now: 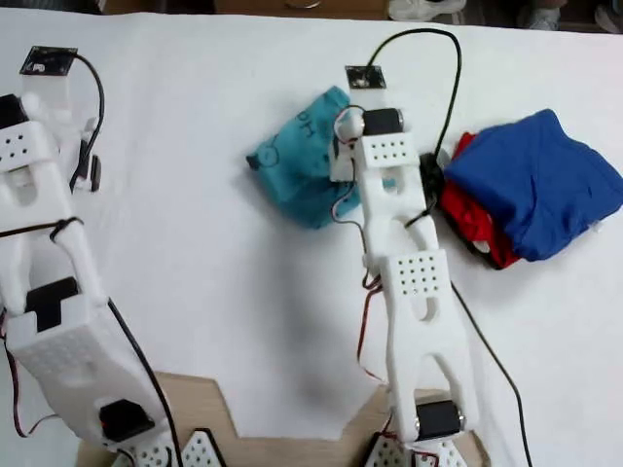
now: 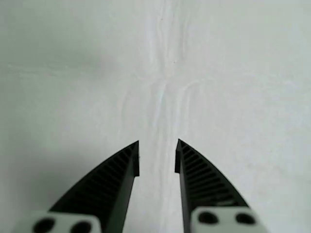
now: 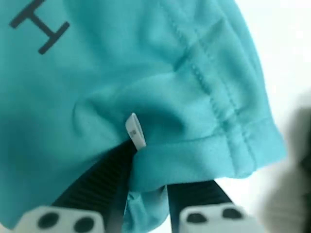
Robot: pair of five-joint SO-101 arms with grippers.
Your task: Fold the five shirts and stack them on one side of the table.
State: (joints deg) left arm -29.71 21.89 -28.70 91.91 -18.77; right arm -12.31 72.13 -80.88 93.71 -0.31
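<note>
Teal shirt (image 3: 146, 82) pinched in outstretched right gripper (image 3: 146, 187), tag (image 3: 135, 131) seen at wrist; left gripper (image 2: 157, 151) narrowly parted over cloth (image 2: 223, 73).

The high view is bright and evenly lit from above. The white cloth (image 1: 195, 195) is nearly washed out along the top of the frame. The right arm (image 1: 414, 282) throws a soft grey shadow on the cloth to its left, at lower centre. In the left wrist view the cloth is bright but greyer toward the left. Creases at centre show as faint shading, and the left gripper (image 2: 157, 145) is a near-black silhouette. In the right wrist view the teal shirt (image 3: 121, 87) is evenly lit, with soft shade in its folds. The cloth at upper right glares white.
</note>
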